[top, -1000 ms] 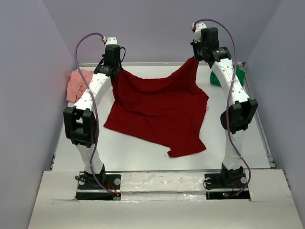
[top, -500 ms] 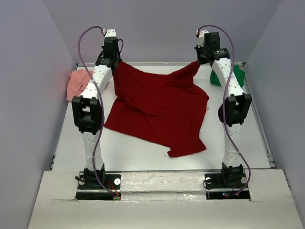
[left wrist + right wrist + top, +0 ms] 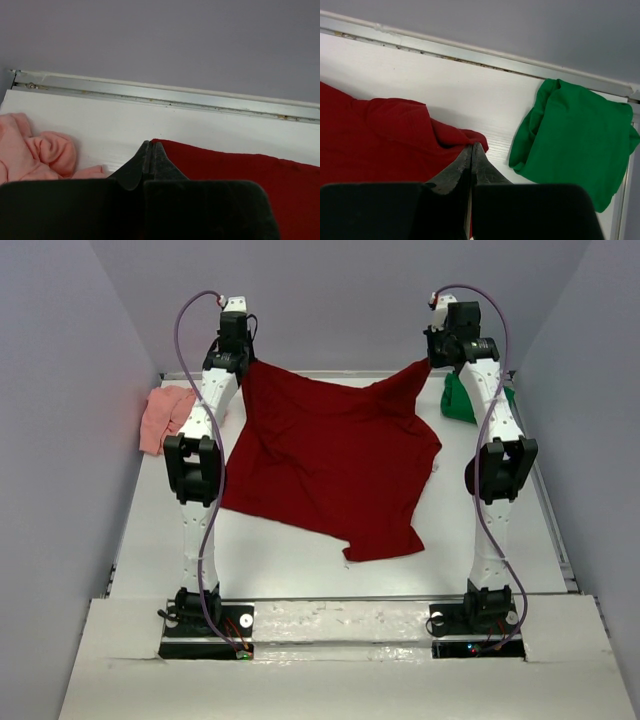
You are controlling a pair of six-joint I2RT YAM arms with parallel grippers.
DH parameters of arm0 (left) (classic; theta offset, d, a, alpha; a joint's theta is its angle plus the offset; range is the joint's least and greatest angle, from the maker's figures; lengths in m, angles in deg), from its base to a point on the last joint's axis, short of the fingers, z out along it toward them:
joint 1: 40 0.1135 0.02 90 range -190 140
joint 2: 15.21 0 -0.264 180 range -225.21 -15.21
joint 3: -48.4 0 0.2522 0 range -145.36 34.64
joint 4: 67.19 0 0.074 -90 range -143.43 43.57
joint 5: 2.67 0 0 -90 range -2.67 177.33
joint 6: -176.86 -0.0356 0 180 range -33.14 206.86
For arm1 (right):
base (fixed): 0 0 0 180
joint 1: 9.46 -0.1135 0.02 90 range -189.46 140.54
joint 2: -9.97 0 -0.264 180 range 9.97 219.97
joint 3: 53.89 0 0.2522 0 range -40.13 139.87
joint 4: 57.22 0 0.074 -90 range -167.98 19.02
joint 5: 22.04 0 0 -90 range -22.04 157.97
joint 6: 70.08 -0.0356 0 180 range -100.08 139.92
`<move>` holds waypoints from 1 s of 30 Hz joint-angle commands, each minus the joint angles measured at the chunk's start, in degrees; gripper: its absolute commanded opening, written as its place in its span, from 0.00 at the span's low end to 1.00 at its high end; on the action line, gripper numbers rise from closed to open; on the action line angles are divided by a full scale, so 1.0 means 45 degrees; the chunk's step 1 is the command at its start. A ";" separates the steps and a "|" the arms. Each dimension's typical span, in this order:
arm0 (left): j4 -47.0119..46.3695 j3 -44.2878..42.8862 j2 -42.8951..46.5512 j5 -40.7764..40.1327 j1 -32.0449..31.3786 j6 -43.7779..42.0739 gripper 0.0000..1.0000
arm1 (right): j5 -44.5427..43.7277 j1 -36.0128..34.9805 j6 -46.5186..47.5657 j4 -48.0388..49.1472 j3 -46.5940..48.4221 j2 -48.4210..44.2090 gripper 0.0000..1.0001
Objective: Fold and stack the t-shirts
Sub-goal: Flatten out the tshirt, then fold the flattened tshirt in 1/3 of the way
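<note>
The dark red t-shirt [image 3: 330,460] is stretched between both arms across the table's middle, its far edge lifted and its near part lying on the table. My left gripper [image 3: 243,362] is shut on its far left corner [image 3: 170,147]. My right gripper [image 3: 430,362] is shut on its far right corner [image 3: 470,137]. The pale salmon-pink t-shirt [image 3: 165,415] lies crumpled at the far left [image 3: 35,155]. Bunched at the far right sits the bright green t-shirt [image 3: 462,400], to the right of the right gripper's tip [image 3: 575,135].
A metal rail [image 3: 165,95] runs along the table's far edge below the grey back wall. Grey side walls close in left and right. White table surface [image 3: 280,560] shows near the arm bases.
Both arms have reached farther back and apart with the red shirt's corners, pulling its far edge straighter and drawing the near hem slightly away from the front.
</note>
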 commanded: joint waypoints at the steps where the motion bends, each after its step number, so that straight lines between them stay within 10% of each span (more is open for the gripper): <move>1: -0.0087 0.0119 0.0354 0.0297 0.0129 -0.0282 0.00 | 0.0571 -0.0014 -0.0221 0.0084 -0.0067 -0.0743 0.00; 30: 0.2765 0.2130 0.2422 -0.0131 0.0110 0.1223 0.00 | -0.2299 -0.3567 -0.1350 -0.0659 -0.5300 -0.4570 0.00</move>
